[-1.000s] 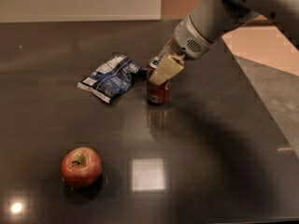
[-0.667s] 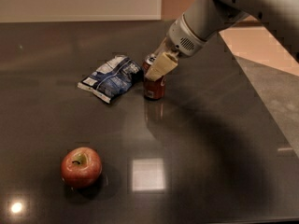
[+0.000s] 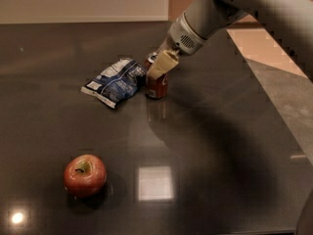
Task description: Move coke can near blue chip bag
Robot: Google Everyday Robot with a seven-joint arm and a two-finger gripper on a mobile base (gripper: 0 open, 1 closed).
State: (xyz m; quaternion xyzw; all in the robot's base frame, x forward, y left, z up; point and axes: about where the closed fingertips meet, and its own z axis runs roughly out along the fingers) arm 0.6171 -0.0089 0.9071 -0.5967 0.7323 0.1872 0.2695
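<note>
Camera view: gripper [image 3: 159, 65] on can [image 3: 157, 87], leftward

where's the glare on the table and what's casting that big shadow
Camera view: a square glare patch lies on the glossy table right of the apple, a small hot spot at bottom left; the arm, its gripper at the coke can beside the blue chip bag, casts the broad shadow.

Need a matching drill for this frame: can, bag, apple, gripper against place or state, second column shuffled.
1. can
2. bag
3. apple
4. gripper

A. front left, alone
B. blue, lying flat
C. upright, at the bag's right edge
D. at the can's top

Pairs: 1-C, 2-B, 3-A, 4-D
</note>
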